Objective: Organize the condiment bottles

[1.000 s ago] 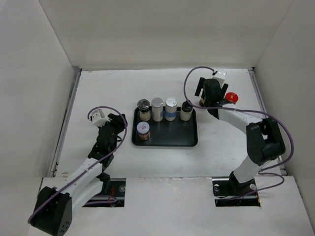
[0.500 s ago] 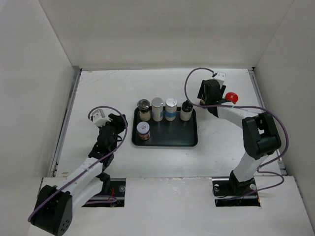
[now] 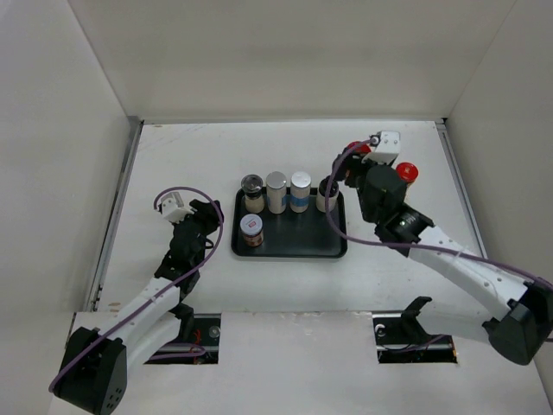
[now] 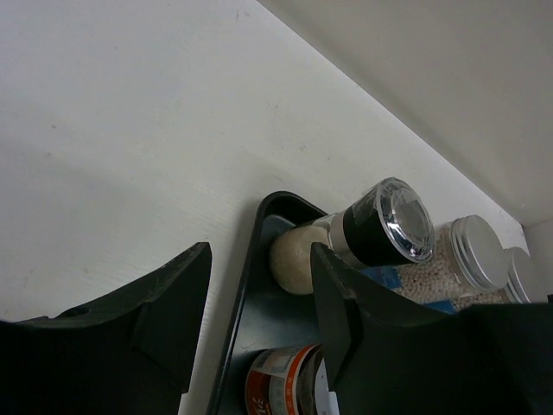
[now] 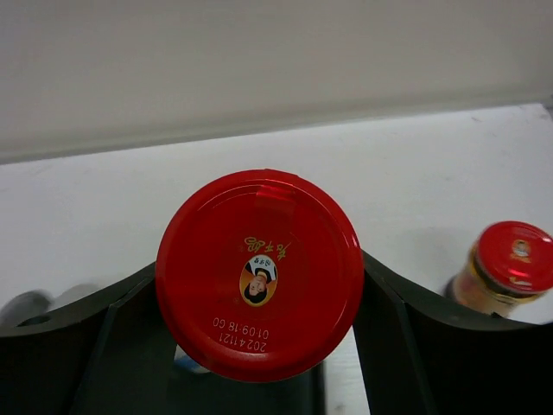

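A red-capped bottle [image 5: 259,272] sits between the right jaws, which pinch it from both sides just under the cap. It is just beyond the far right corner of the black tray [image 3: 289,246], and its body is hidden, so I cannot tell whether its base touches the surface [image 3: 190,151]. A second red-capped brown bottle [image 3: 406,172] stands upright on the surface to its right, off the tray.

Along the tray's far edge stand a black-capped grinder [image 4: 380,229], a silver-capped jar [image 3: 276,181], a white-capped bottle with a blue label [image 3: 300,181] and a pale bottle [image 3: 326,194] with a black cap, partly hidden behind the right arm [image 3: 449,259]. A red-labelled jar [image 3: 251,229] stands alone at the near left.

The left jaws hang near the tray's left side, partly spread and holding nothing.
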`<state>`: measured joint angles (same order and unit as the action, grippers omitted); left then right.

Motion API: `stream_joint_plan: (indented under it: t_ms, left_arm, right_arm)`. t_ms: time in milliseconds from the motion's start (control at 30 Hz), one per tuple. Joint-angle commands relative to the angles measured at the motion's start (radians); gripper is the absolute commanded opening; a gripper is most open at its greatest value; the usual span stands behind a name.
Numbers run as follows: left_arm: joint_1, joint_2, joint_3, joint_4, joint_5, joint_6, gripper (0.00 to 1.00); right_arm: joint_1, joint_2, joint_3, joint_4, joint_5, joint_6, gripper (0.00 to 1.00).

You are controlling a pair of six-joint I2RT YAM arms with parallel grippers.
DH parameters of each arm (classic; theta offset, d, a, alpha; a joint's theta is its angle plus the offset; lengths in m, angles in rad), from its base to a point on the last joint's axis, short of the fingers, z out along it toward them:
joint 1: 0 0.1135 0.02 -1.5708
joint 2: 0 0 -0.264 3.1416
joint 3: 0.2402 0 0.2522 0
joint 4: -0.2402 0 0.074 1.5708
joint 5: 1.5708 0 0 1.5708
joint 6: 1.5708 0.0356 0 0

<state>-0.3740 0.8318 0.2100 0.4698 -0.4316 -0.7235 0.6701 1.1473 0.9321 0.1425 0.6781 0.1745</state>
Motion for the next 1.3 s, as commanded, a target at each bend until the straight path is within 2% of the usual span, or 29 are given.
stream_joint_plan:
  t_ms: [0,133,233,400,667,967,1133,1167,1200,1267]
  left_arm:
    - [-0.001,-0.020,-0.011,0.055,0.005,-0.007,0.48]
    - [0.005,-0.019,-0.011,0.055,-0.001,-0.005,0.48]
    - [0.005,-0.023,-0.014,0.055,-0.002,-0.005,0.49]
    - [0.007,-0.036,-0.018,0.053,-0.001,-0.005,0.49]
    - [0.007,-0.023,-0.017,0.058,-0.002,-0.005,0.49]
    - [0.007,-0.010,-0.015,0.063,0.005,-0.007,0.50]
    - [0.004,-0.019,-0.017,0.063,0.004,-0.007,0.50]
    - [0.005,-0.019,-0.017,0.063,0.007,-0.007,0.50]
    - [0.002,-0.022,-0.017,0.063,0.005,-0.007,0.50]
    - [0.001,-0.020,-0.017,0.063,0.004,-0.007,0.50]
  right_arm:
    - [0.129,-0.050,-0.007,0.123,0.028,-0.047,0.48]
    - [0.254,-0.008,-0.010,0.137,0.011,-0.030,0.49]
    - [0.303,0.075,-0.012,0.175,-0.014,0.006,0.49]
    - [0.334,0.224,-0.035,0.272,-0.038,0.048,0.49]
    - [0.374,0.411,-0.090,0.440,0.044,0.085,0.49]
    - [0.444,0.440,-0.111,0.421,0.110,0.158,0.53]
    - [0.460,0.433,-0.102,0.330,0.124,0.210,0.63]
    - [0.461,0.425,-0.102,0.313,0.123,0.220,0.68]
    - [0.463,0.413,-0.101,0.290,0.132,0.218,0.82]
    - [0.463,0.390,-0.104,0.278,0.132,0.217,0.90]
